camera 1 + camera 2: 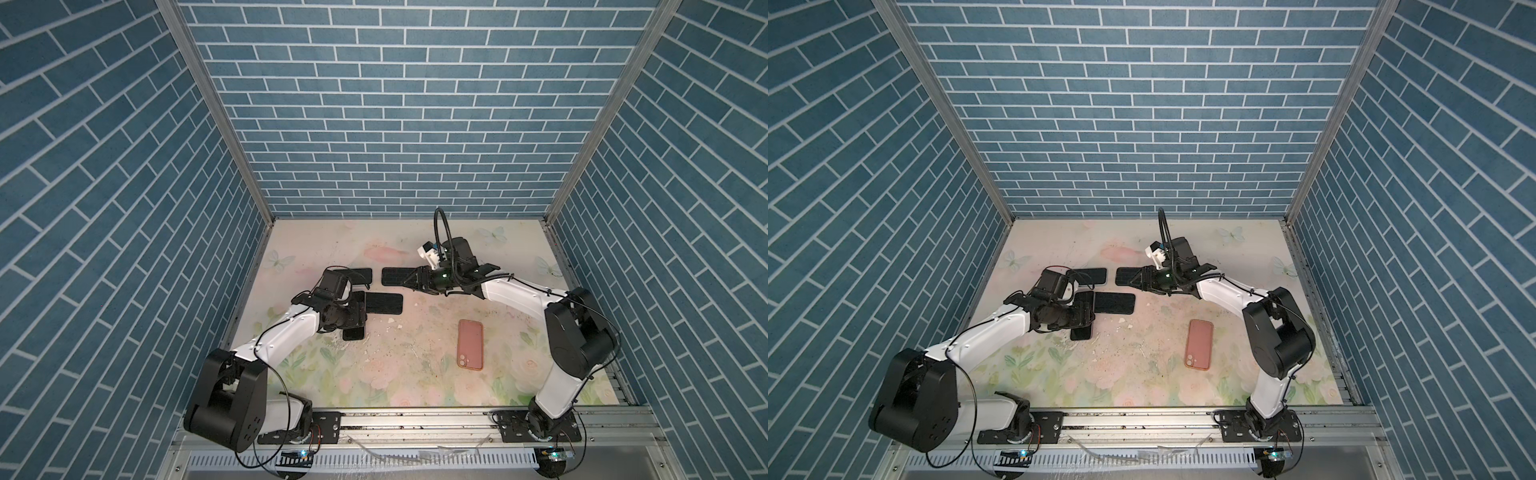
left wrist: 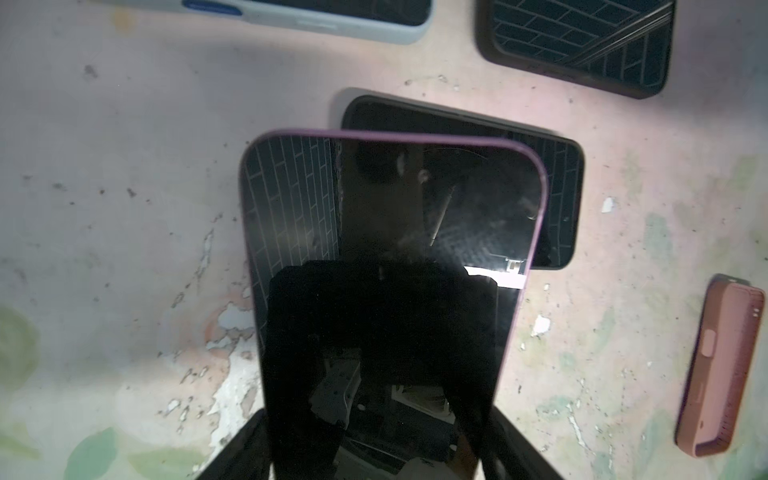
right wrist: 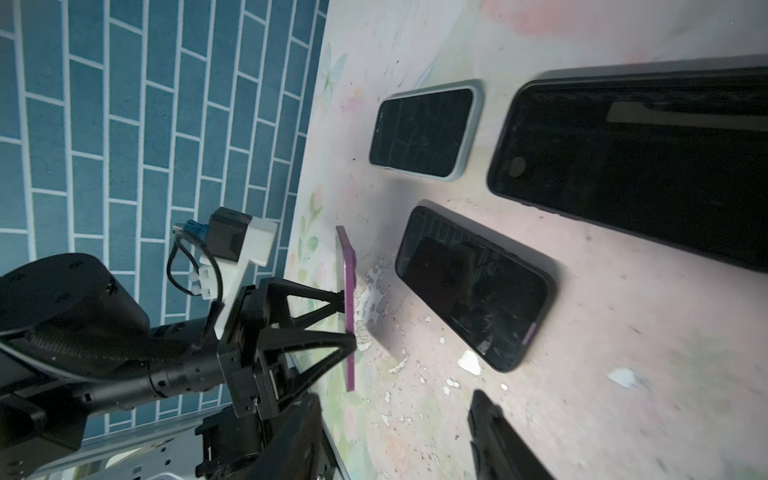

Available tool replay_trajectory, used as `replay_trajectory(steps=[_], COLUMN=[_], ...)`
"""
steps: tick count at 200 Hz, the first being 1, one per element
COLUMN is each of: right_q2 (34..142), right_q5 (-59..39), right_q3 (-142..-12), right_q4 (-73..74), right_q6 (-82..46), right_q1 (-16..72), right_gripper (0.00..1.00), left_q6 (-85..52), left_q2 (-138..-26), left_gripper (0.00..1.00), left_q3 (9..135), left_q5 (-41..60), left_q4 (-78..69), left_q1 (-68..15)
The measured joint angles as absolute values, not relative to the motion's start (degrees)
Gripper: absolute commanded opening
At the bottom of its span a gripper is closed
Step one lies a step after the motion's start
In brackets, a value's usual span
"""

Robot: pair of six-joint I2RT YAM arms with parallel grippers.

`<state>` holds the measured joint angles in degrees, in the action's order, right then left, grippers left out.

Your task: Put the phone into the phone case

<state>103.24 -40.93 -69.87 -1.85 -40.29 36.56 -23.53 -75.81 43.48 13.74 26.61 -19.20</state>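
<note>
Phone (image 2: 386, 249) locked in the left end effector (image 3: 349, 320): purple-edged, dark screen, fingers (image 3: 316, 336) clamped on its two long sides. The right wrist view catches it edge-on. Just ahead of those fingertips a black phone (image 1: 384, 304) lies flat on the worktop (image 1: 415, 374), screen up, most of it hidden behind the held one in the left wrist view. Further out from that end effector sits a phone in a pale blue case (image 1: 361, 275). Over to the right end effector (image 1: 405, 279): jaws apart, nothing between them, tips hovering over the near end of a second black phone (image 1: 392, 276). And the phone case (image 1: 470, 344)? Pink, lying flat, camera cut-out showing, well back from the right end effector toward its arm's base, and well apart from the left end effector too.
</note>
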Motion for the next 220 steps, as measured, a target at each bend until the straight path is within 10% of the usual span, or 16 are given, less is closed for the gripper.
replay_trajectory(steps=[134,220], right_q2=[117.56,119.68], right_q5=[-49.23,-50.43], right_q3=[-77.45,-79.11], right_q4=[4.21,11.22], right_q6=[-45.34,-49.91], right_q1=[43.88,44.69], right_gripper=[0.56,0.18], left_q6=[-21.34,-21.26], left_q2=[-75.72,-75.72], left_gripper=[0.62,0.63], left_q3=[47.13,49.25], left_q5=[16.95,16.73], left_q4=[26.17,26.26], left_q1=[-23.31,-25.5])
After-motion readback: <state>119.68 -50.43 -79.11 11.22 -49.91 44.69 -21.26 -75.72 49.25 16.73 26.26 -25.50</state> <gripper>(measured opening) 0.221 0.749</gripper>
